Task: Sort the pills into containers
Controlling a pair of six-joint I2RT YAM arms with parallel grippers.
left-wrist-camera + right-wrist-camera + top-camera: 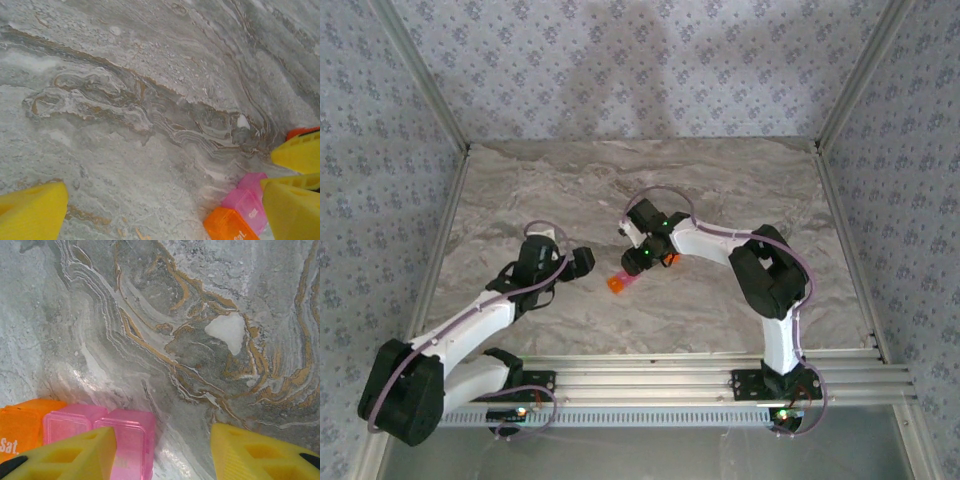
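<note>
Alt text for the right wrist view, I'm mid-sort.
Joined translucent orange and pink pill containers sit at lower left on the grey marbled table, partly behind one yellow finger of the right gripper, whose jaws stand apart.

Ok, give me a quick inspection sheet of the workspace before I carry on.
Surface: marbled table, no spills seen.
Job's things: orange box and pink box joined, mid-table; pink flap looks shut; pills not made out.
Clutter: small orange item by the right arm, unidentified.
Claws: left claw open, boxes beside one finger; right claw open, pink box against one finger, not clamped.
Cables: purple cables looped along both arms, no snag seen.
Surroundings: patterned walls, metal rails at the near edge.
</note>
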